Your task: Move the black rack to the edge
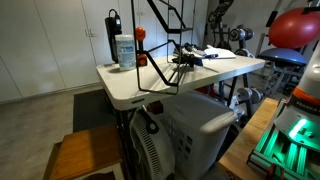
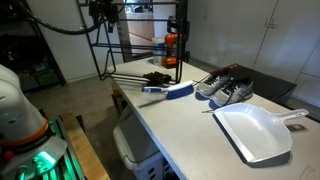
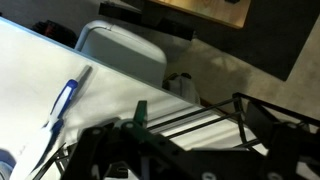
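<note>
The black rack [image 1: 160, 62] is a tall see-through frame of thin wire rods. It stands on the pale table near one end, in both exterior views [image 2: 140, 50]. The table's rounded edge [image 1: 122, 97] runs just in front of it. In the wrist view the edge [image 3: 118, 66] crosses diagonally. My gripper [image 3: 195, 145] hangs at the top of the rack [image 3: 205, 112], open, its dark fingers wide apart. The rack's top rods cross between the fingers. I cannot tell if they touch. In an exterior view the arm [image 2: 100, 12] comes in from the upper left.
A white jar [image 1: 125, 50] and a slim black bottle [image 1: 113, 25] stand beside the rack. A blue-handled brush [image 2: 170, 91], a pair of shoes [image 2: 225, 88] and a white dustpan [image 2: 255, 130] lie further along the table. A white laundry basket [image 3: 125, 50] sits below the edge.
</note>
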Motion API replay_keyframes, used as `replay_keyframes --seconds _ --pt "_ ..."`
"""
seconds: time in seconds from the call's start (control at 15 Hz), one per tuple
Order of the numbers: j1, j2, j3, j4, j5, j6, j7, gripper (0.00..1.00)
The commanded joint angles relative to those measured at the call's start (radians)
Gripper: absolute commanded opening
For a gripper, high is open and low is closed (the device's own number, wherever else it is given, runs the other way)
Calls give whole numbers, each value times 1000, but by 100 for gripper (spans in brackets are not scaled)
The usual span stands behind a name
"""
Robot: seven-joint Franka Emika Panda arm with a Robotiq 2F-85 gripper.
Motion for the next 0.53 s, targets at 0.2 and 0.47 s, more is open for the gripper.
replay_keyframes --seconds 0.2,0.47 --pt "-13 -193 -11 -123 -70 46 72 100" --pt "-29 -283 -12 -155 -116 35 123 100"
